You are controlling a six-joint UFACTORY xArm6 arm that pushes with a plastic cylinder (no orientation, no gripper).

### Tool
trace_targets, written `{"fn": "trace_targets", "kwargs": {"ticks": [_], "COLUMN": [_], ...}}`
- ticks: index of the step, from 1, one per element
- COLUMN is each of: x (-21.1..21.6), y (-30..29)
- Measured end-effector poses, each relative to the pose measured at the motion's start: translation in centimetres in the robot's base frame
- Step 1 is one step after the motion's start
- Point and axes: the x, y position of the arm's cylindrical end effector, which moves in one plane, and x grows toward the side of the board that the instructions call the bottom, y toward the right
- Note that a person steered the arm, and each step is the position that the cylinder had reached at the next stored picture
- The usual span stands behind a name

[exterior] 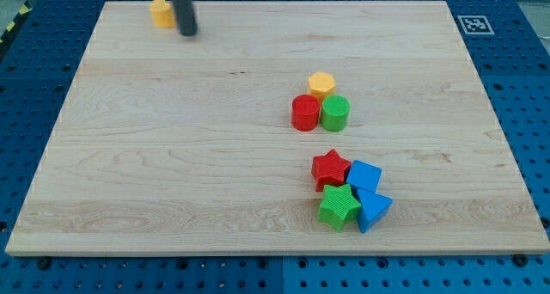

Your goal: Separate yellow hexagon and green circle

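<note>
The yellow hexagon [321, 85] sits right of the board's middle. The green circle [334, 113] lies just below it, touching or nearly touching it. A red circle [305, 113] sits against the green circle's left side. My tip [187, 33] is at the view's top left, far from this cluster, just right of an orange block [161, 12].
A second cluster lies lower right: a red star [331, 168], a blue block [364, 175], a green star [339, 208] and a blue triangle [373, 210]. The wooden board [172, 156] rests on a blue pegboard. A marker tag [475, 24] sits at the top right corner.
</note>
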Motion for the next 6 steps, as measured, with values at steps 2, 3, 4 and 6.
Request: {"fn": "trace_targets", "kwargs": {"ticks": [2,3,4,6], "x": [3.5,10.4,16.8,17.8], "y": [24.0,33.1,34.6,21.9]}}
